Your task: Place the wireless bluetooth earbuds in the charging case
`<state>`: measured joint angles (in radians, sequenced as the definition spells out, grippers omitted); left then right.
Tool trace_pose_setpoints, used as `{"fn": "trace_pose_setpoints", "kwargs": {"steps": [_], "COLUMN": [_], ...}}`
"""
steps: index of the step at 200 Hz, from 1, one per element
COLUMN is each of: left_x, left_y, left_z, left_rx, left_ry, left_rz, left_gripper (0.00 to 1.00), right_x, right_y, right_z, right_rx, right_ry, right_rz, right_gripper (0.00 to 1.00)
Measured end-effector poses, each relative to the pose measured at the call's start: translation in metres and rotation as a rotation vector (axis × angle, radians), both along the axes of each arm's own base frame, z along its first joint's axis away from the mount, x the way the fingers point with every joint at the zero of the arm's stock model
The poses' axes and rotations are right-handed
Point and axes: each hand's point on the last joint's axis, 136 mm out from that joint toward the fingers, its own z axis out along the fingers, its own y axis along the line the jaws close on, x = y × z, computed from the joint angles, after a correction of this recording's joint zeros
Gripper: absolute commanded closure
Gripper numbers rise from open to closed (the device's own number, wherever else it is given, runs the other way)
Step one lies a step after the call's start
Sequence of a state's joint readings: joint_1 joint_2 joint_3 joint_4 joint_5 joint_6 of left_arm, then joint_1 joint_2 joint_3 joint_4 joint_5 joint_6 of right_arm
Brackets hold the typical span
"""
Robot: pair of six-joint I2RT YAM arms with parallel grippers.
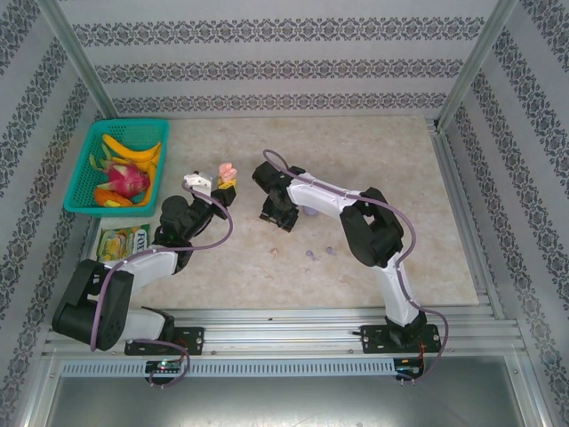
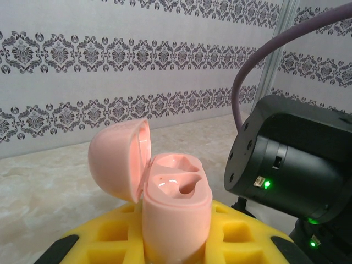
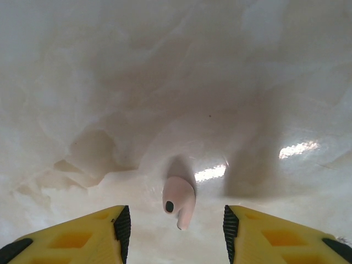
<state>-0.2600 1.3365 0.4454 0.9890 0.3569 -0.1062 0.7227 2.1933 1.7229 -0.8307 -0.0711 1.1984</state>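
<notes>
Right tool straddling a pink earbud, left tool holding the open case

At the bottom of the right wrist view my right tool [image 3: 173, 234] has its yellow fingers apart, with the pink earbud [image 3: 179, 201] lying on the counter [image 3: 165, 82] between them and touching neither. I'd lower until the fingers flank its bulb, centre up, then close gently so it can't squirt out. Left of centre in the top view, my left tool [image 1: 226, 186] is clamped on the pink charging case [image 2: 176, 203], its lid [image 2: 118, 159] tipped open. Purple earbuds [image 1: 311, 255] lie on the counter at lower centre

One pink case [image 2: 176, 203], two purple earbuds [image 1: 309, 255]
</notes>
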Motion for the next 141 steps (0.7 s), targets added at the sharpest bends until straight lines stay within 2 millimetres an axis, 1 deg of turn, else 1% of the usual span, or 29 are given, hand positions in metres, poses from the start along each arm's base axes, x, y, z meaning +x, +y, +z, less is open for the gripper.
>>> {"fn": "trace_pose_setpoints", "kwargs": {"steps": [51,99,141], "left_x": [0.0,0.0,0.0], "left_y": [0.0,0.0,0.001], "left_z": [0.003,0.003,0.003], "left_rx": [-0.006,-0.01,-0.009], "left_ry": [-0.01,-0.01,-0.01], "left_rz": [0.0,0.003,0.003], "left_gripper": [1.0,1.0,1.0], "right_x": [0.002,-0.001,-0.001], "right_y": [0.002,-0.002,-0.004], "right_z": [0.0,-0.012,-0.013], "right_rx": [-0.014,-0.048,-0.058], "right_ry": [0.008,0.034,0.034], "right_rz": [0.001,0.008,0.026], "right_gripper": [0.53,0.57,0.61]}}
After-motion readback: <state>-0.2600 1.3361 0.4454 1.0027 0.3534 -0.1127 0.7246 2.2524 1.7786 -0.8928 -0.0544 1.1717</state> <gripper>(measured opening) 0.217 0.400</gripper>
